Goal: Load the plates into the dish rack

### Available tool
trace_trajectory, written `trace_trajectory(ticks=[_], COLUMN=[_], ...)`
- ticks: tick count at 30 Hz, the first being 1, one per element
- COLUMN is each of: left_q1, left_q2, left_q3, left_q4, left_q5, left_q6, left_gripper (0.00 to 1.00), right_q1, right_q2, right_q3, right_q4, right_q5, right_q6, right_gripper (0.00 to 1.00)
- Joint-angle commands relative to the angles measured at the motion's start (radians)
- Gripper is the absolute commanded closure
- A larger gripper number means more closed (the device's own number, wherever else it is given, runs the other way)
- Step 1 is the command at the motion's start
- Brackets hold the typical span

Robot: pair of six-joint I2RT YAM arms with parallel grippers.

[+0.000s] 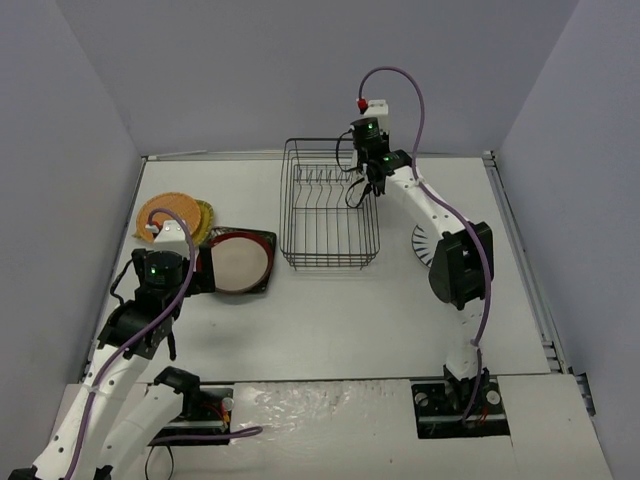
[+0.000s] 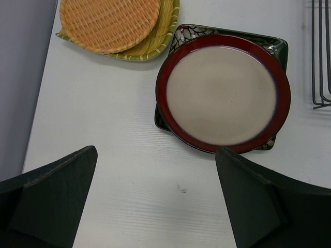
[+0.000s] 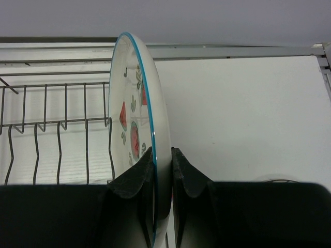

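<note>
My right gripper (image 3: 163, 153) is shut on the white plate with red fruit marks (image 3: 138, 98), held upright on edge over the right end of the black wire dish rack (image 3: 51, 129). In the top view that gripper (image 1: 360, 192) is above the dish rack (image 1: 330, 212), its plate mostly hidden. The red-rimmed cream plate (image 2: 222, 93) lies on the dark square plate (image 2: 277, 46). The orange plate (image 2: 108, 20) lies on the yellow-green plate (image 2: 169, 23). My left gripper (image 2: 155, 155) is open and empty just short of the red-rimmed plate. The black-striped plate (image 1: 422, 245) lies right of the rack.
Grey walls close in the table at the back and both sides. A metal rail (image 3: 232, 50) runs along the table's far edge behind the rack. The rack's corner wires (image 2: 320, 57) show at the right edge of the left wrist view.
</note>
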Motion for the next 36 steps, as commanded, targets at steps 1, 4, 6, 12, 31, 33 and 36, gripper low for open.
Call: trace_trajectory(ticks=[1,4,6,12,31,33,36], left_q1=[-0.003,-0.003,-0.003,-0.003,-0.005,-0.005,-0.005], left_q2=[0.0,-0.005,-0.008,-0.003,-0.019,-0.018,-0.015], left_q3=[0.045,0.045,0.043,0.043,0.042,0.042,0.042], left_q4=[0.04,0.036,0.039,0.04,0.046,0.05,0.051], left_q5=[-0.02,-0.024,-0.025,-0.021,-0.006,0.002,0.016], left_q6=[-0.005,-0.004,-0.004,-0.002,-0.003,-0.003,-0.001], left_gripper=[0.03,0.03,0.03,0.03,0.03,0.03,0.03], right_q1=[0.001,0.004,0.006,0.013,-0.335,-0.419,-0.634], right_q2=[-0.008,-0.01,-0.017,-0.031,-0.597,-0.647,-0.704], right_q3=[0.043,0.0,-0.031,-0.065,-0.516,-0.635,-0.794], right_q4=[0.13,0.154,0.181,0.207,0.136,0.133,0.135], right_q5=[0.055,0.037,0.026,-0.021,-0.432,-0.503,-0.589], right_q6=[0.019,0.053,0.06,0.06,0.295,0.311,0.352], right_gripper=[1.0,1.0,1.0,0.61,0.09,0.09,0.1])
